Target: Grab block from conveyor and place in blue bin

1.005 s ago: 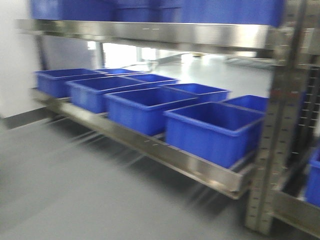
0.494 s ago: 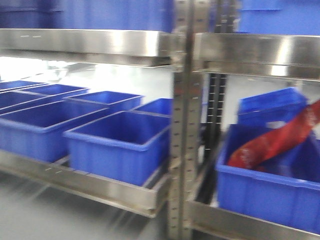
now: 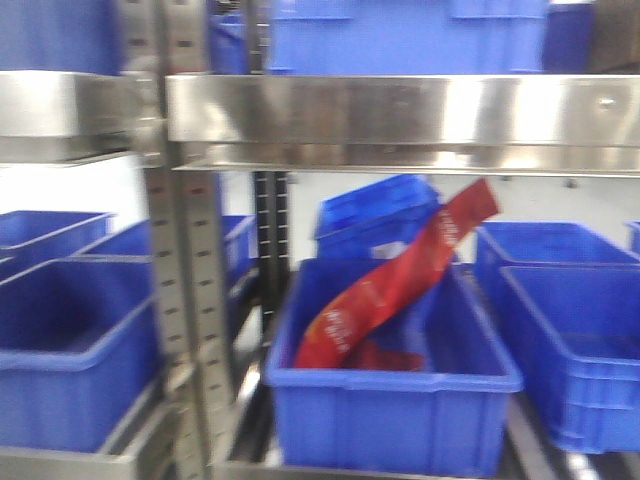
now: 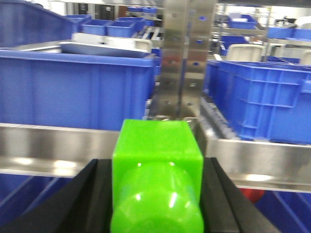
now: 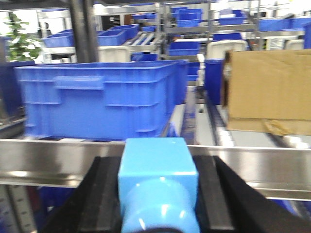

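My left gripper is shut on a bright green block, its black fingers pressed to both sides. My right gripper is shut on a light blue block in the same way. In the front view a blue bin sits on the steel rack straight ahead, with a red packet leaning in it. More blue bins stand to its right and left. The conveyor is out of view. Neither gripper shows in the front view.
A steel shelf beam crosses above the bins and an upright post stands left of centre. A steel rail runs across in front of the left gripper, another before the right. A cardboard box sits on the right.
The front view has swept to the right along the rack: the row of empty bins has slid off to the left and the bin with the red packet is now centred.
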`<state>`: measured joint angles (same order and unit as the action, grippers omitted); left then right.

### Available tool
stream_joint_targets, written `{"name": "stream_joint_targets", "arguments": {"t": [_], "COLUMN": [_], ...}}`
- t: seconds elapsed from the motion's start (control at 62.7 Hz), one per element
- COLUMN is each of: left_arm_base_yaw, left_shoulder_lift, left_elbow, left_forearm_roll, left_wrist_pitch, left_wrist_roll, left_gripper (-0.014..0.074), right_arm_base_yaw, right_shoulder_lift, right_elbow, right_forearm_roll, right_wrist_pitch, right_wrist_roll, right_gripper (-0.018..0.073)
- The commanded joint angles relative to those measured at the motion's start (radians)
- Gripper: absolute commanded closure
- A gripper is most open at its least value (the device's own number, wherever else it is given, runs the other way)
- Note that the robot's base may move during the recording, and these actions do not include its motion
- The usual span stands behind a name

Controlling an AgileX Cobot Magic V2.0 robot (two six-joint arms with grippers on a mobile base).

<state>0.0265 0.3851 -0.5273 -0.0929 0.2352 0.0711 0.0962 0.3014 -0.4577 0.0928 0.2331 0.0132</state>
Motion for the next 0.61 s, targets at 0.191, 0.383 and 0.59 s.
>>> {"name": "stream_joint_targets", "arguments": {"t": [0.191, 0.383, 0.59], "left_arm_base_yaw": [-0.002, -0.002, -0.002], "left_shoulder_lift": [-0.004, -0.004, -0.004], "left_elbow": [-0.001, -0.001, -0.001], "left_forearm_roll": [-0.008, -0.008, -0.008], "left_wrist_pitch": [-0.02, -0.02, -0.02], "left_wrist_roll": [0.002, 0.002, 0.002], "left_gripper": [0.0708, 0.0708, 0.0708], "right_arm_base_yaw": [-0.003, -0.003, -0.003], "right_shoulder_lift": [-0.005, -0.005, -0.005], "right_elbow": [-0.007, -0.007, -0.007], "right_forearm_roll": [-0.007, -0.007, -0.007], "right_wrist_pitch": [-0.017, -0.017, -0.017], "right_wrist_roll": [-0.005, -0.005, -0.005], "right_gripper": [0.0721, 0.0721, 0.0721]}}
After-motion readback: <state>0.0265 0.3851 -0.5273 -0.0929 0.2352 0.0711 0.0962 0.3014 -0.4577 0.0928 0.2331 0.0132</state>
